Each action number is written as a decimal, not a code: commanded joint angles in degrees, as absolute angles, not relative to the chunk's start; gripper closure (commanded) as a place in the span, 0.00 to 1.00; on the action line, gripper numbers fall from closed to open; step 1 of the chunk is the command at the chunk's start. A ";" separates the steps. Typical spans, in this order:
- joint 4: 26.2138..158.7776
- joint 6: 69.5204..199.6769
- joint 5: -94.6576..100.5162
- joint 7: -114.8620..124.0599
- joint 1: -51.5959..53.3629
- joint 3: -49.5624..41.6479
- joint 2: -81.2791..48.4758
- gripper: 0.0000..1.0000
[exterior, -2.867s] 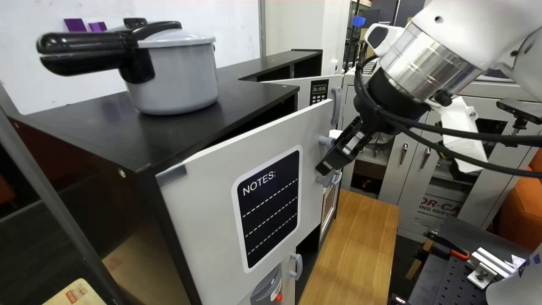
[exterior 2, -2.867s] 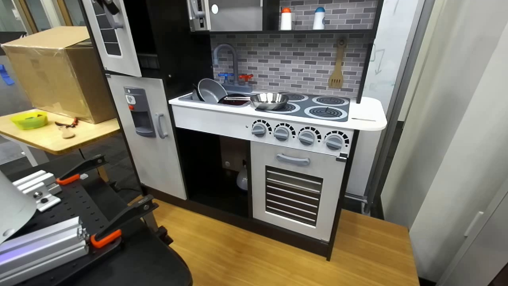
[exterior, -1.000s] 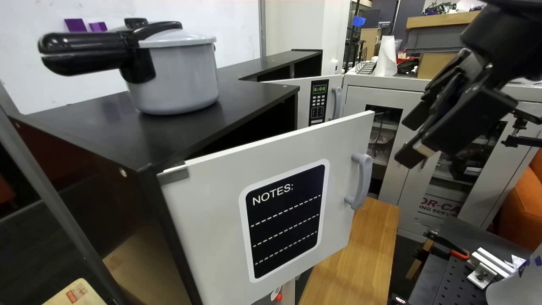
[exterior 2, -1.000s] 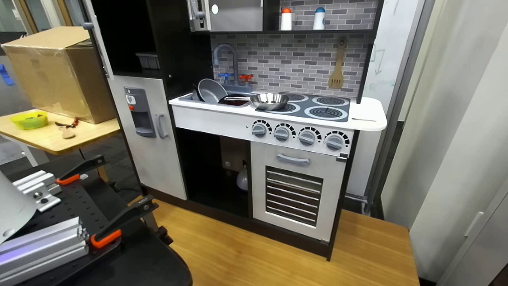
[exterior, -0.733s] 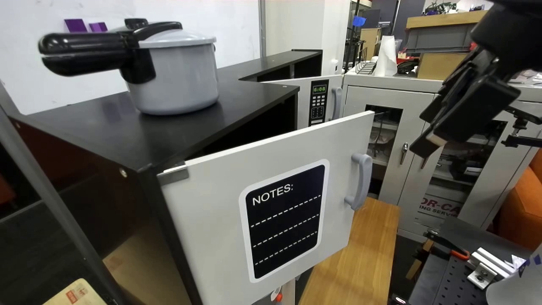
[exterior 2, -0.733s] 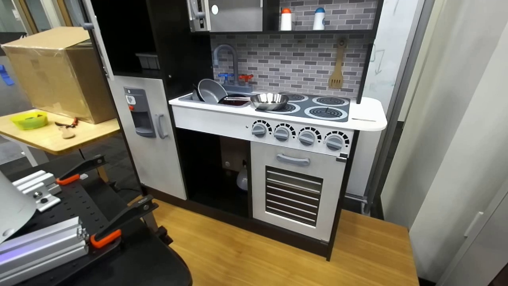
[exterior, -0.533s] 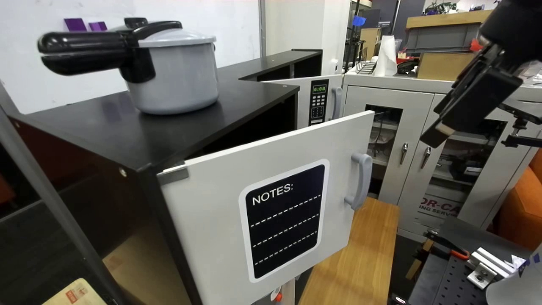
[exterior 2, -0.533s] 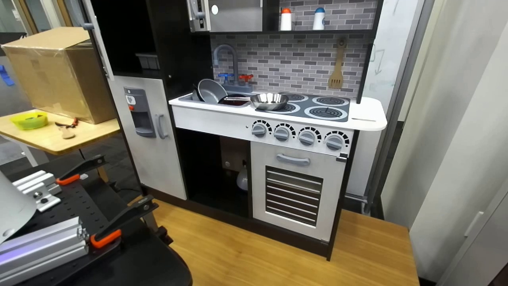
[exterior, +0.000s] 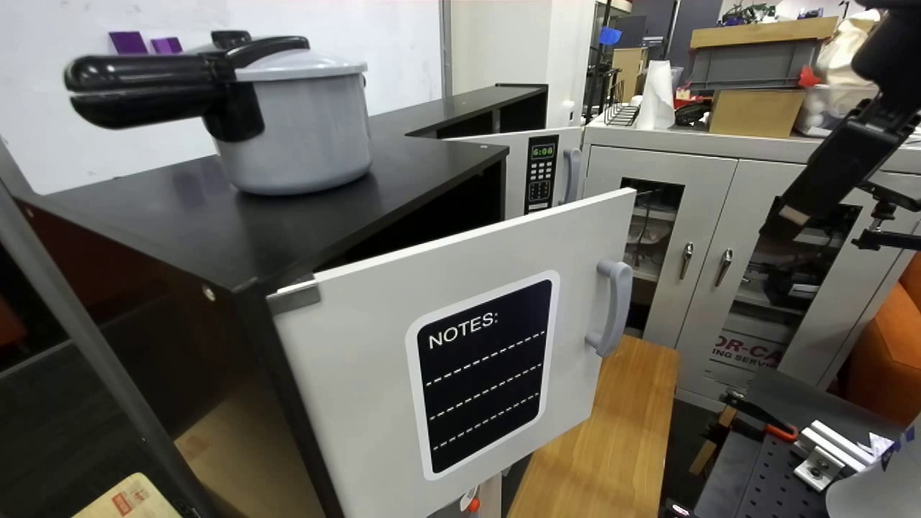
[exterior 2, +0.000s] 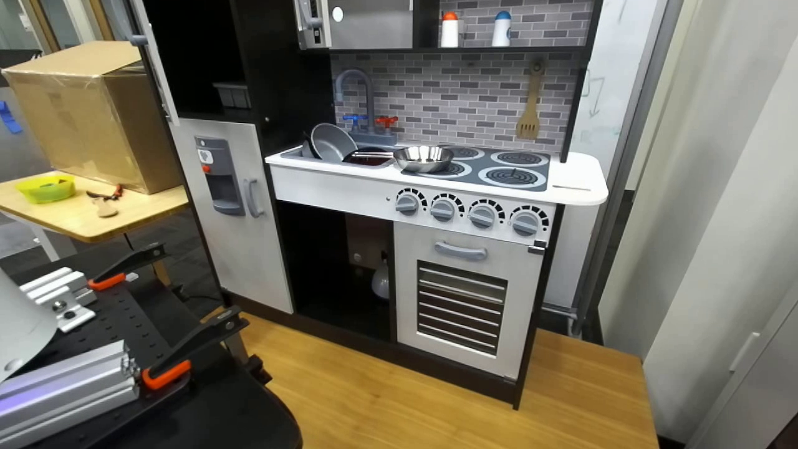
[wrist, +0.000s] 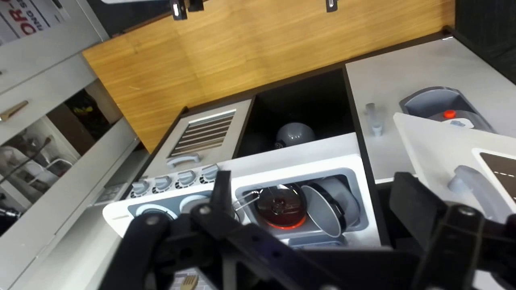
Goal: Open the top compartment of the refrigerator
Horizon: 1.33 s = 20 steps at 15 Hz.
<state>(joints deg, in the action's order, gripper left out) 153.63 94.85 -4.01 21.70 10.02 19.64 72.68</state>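
Note:
The top compartment's white door (exterior: 360,360), with its black "NOTES" panel (exterior: 486,378) and grey handle (exterior: 615,309), stands swung out from the refrigerator (exterior: 180,201). In an exterior view its door (exterior 2: 159,62) is nearly edge-on, baring a dark interior (exterior 2: 199,56) with a small grey bin (exterior 2: 232,95). My gripper (exterior: 784,219) hangs in the air to the right of that handle, touching nothing. In the wrist view the gripper (wrist: 314,193) is spread wide with nothing between its fingers; the door's handle (wrist: 479,193) lies just beyond the right finger.
A grey pot (exterior: 295,129) sits on the refrigerator's black top. Beyond are a microwave door (exterior: 518,173) and grey cabinets (exterior: 709,173). A steel pan (exterior 2: 424,159) rests on the stove; dishes fill the sink (wrist: 354,173). A work table with clamps (exterior 2: 165,374) stands in front.
About three seconds ago my gripper was at the handle with the door less far out. The door has since swung wider, and the gripper has left the handle, moving right and away.

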 commanded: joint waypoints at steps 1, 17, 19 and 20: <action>152.45 90.69 -8.37 24.96 7.19 19.04 73.10 0.00; 153.45 91.92 -7.97 23.84 6.83 20.11 74.22 0.00; 153.45 91.92 -7.97 23.84 6.83 20.11 74.22 0.00; 153.45 91.92 -7.97 23.84 6.83 20.11 74.22 0.00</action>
<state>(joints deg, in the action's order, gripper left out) 153.57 92.15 -7.07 25.03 8.28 19.47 73.80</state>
